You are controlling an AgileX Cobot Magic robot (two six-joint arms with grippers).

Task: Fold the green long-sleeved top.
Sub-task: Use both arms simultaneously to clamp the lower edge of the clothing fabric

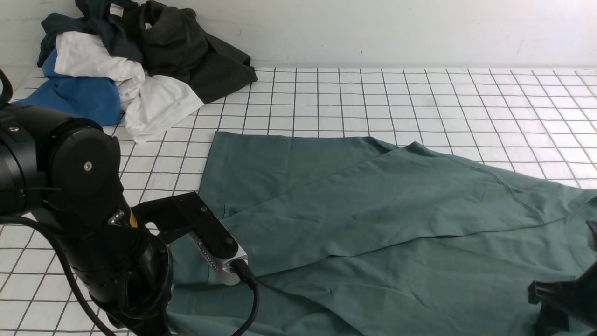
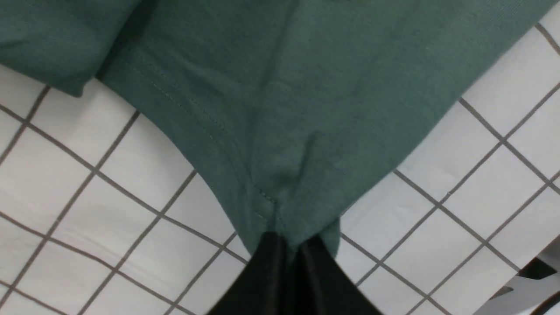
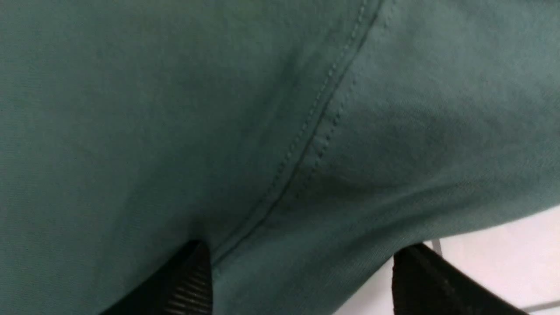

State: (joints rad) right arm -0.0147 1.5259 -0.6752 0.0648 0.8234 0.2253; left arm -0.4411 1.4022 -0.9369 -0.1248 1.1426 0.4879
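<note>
The green long-sleeved top point(image 1: 373, 200) lies spread over the near half of the gridded table, with one layer folded diagonally across it. In the left wrist view my left gripper point(image 2: 288, 240) is shut on a stitched edge of the green top point(image 2: 280, 87), which fans out from the jaws just above the table. In the front view the left arm point(image 1: 93, 224) hides those jaws. In the right wrist view my right gripper point(image 3: 304, 249) stands open, its fingers wide apart on either side of a seamed fold of the top point(image 3: 262, 131). Only part of the right arm point(image 1: 564, 294) shows at the front view's lower right.
A pile of other clothes point(image 1: 130, 60), blue, white, dark teal and dark olive, sits at the back left against the wall. The white gridded table point(image 1: 419, 102) runs bare behind the top up to the wall.
</note>
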